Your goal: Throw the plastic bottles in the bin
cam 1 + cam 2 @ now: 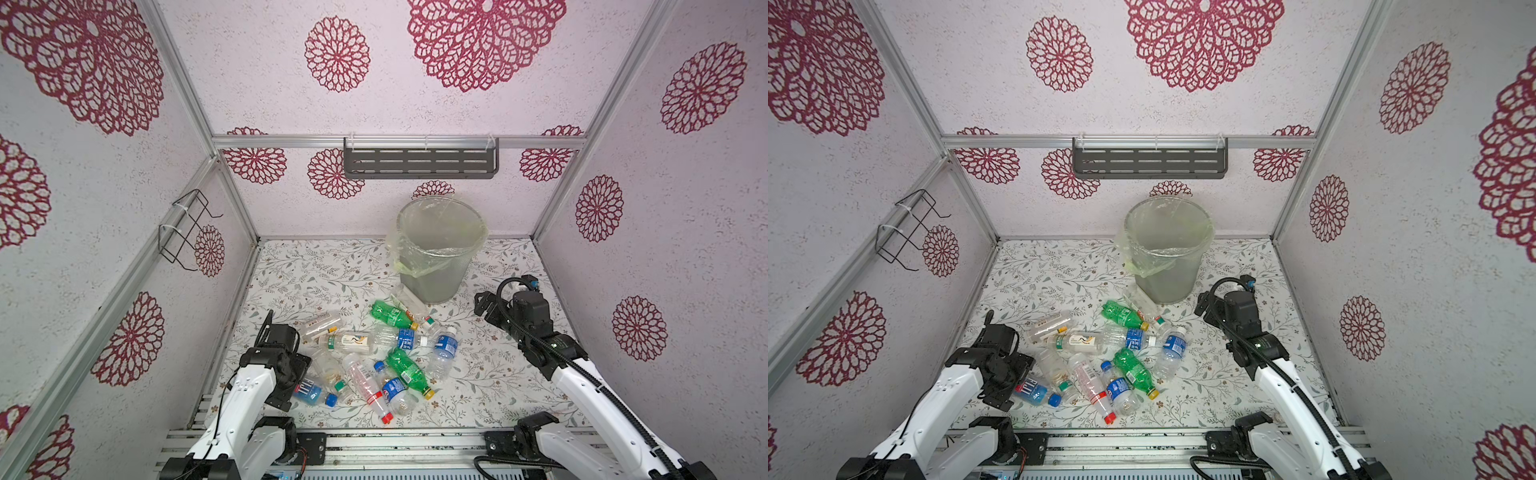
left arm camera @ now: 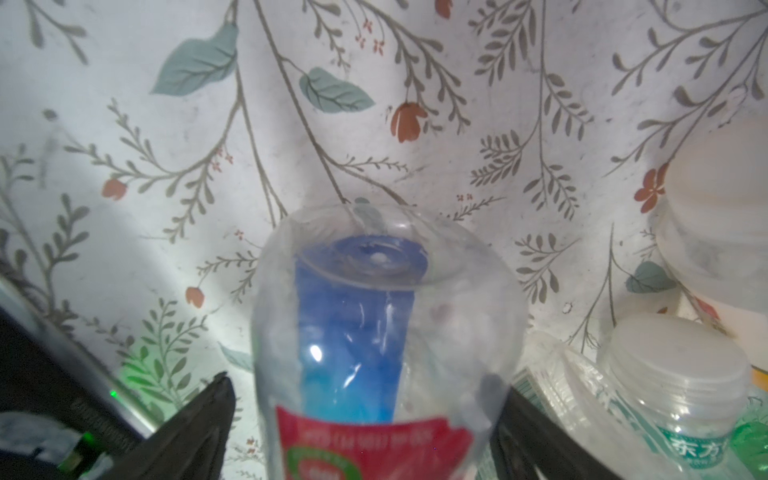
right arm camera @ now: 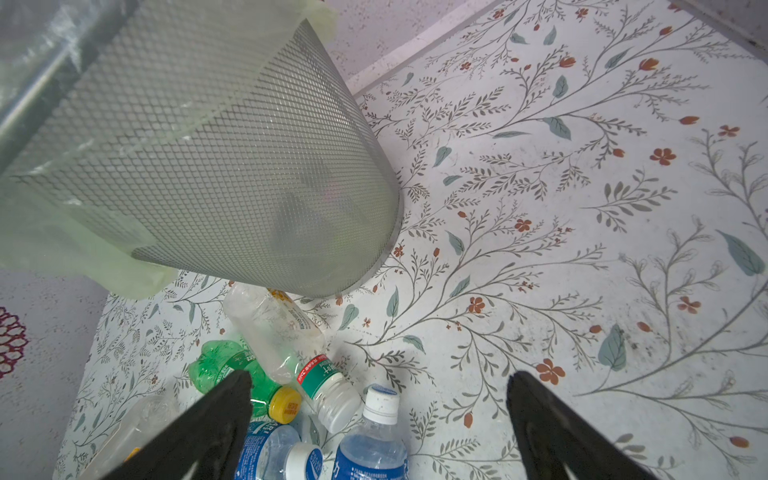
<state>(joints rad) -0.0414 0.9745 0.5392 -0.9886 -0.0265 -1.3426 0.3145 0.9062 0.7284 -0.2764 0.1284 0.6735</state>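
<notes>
Several plastic bottles (image 1: 386,353) lie in a heap on the floral floor in front of the bin (image 1: 436,266), a grey mesh basket lined with a yellowish bag. My left gripper (image 1: 297,382) is low at the heap's front left, open, straddling a clear bottle with a blue and red label (image 2: 386,311). A slim gap shows beside one finger (image 2: 208,415). My right gripper (image 3: 379,380) hangs open and empty just right of the bin (image 3: 228,166). To its left lie a green bottle (image 3: 232,365) and a blue-labelled bottle (image 3: 374,449).
A dark slotted shelf (image 1: 419,162) hangs on the back wall above the bin. A black wire rack (image 1: 187,228) sticks out from the left wall. Aluminium rails (image 1: 395,449) run along the front edge. Patterned walls close in three sides.
</notes>
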